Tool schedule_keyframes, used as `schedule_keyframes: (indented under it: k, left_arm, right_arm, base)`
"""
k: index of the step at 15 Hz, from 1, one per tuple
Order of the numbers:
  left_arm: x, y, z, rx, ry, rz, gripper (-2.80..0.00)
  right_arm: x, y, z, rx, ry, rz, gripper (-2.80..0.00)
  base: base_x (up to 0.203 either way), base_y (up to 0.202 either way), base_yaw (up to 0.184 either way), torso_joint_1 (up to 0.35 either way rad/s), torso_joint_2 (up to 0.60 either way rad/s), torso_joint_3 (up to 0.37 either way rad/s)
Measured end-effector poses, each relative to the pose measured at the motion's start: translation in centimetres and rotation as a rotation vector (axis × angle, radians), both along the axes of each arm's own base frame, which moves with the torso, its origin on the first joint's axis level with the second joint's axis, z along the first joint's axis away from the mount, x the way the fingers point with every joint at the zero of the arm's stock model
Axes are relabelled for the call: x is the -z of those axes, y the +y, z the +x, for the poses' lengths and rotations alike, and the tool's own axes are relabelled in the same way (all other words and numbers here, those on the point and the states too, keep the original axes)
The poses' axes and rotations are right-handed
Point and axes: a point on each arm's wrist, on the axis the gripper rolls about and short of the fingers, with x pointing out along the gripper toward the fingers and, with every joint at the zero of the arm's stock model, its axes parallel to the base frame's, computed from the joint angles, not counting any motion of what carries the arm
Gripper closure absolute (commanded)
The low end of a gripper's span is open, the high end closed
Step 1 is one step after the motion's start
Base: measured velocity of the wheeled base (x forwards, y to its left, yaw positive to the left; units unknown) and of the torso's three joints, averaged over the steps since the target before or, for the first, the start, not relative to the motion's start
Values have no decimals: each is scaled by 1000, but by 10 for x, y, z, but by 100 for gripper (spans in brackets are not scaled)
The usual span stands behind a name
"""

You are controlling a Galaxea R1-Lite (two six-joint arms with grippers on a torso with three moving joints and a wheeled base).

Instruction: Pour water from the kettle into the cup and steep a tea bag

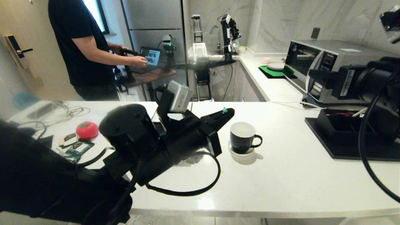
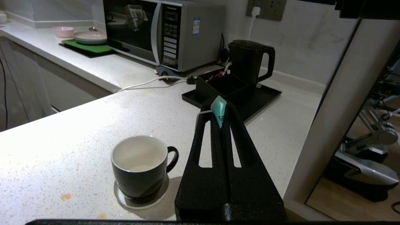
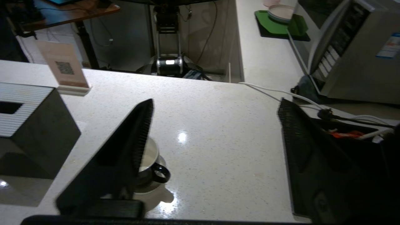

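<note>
The left gripper [image 2: 220,120] hangs over the counter [image 1: 281,175], its long matte black fingers pressed together and pinching a small teal paper tag [image 2: 218,111] at the tips, with a thin white string running off it. The tea bag itself cannot be made out. Just below and to one side of those fingertips stands the cup [image 2: 142,170], a glossy black mug with a white inside and a loop handle, sitting on a round pale coaster [image 2: 139,200]; its bottom looks pale and bare.

Beyond the left gripper's tips, well apart, the kettle [image 2: 250,62] stands upright, a tapered matte black jug with a small spout and a black handle, on a flat black tray [image 2: 262,95] beside a black compartment box [image 2: 218,86]. Behind them sits a silver microwave [image 2: 162,31].

The right gripper [image 3: 212,131] is up over the same counter, ribbed black fingers spread wide with nothing between them; the cup shows partly behind one finger, the tray behind the other.

The counter is white speckled stone, shiny under the lights. Beside the left arm lie a red tomato-shaped object [image 1: 87,130] and dark teal sachets [image 1: 78,147]. A black box with a slotted pale top [image 3: 28,125] sits near the cup. The walls are marbled. At the back a person [image 1: 81,47] in a black shirt stands at a laptop.
</note>
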Motion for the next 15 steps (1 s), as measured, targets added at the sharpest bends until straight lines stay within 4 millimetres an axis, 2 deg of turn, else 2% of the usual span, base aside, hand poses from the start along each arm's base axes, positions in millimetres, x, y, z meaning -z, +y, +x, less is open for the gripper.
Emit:
schedule_keyframes:
  k: [10, 15]
  left_arm:
    - [-3, 2, -2, 0, -6, -7, 0]
    - [-2, 3, -2, -2, -1, -3, 0]
  right_arm:
    - [8, -39, -27, 121, -94, 22, 0]
    - [37, -63, -47, 223, -53, -8, 0]
  base:
    - [0, 0, 0, 0, 0, 0]
    - [0, 0, 0, 0, 0, 0]
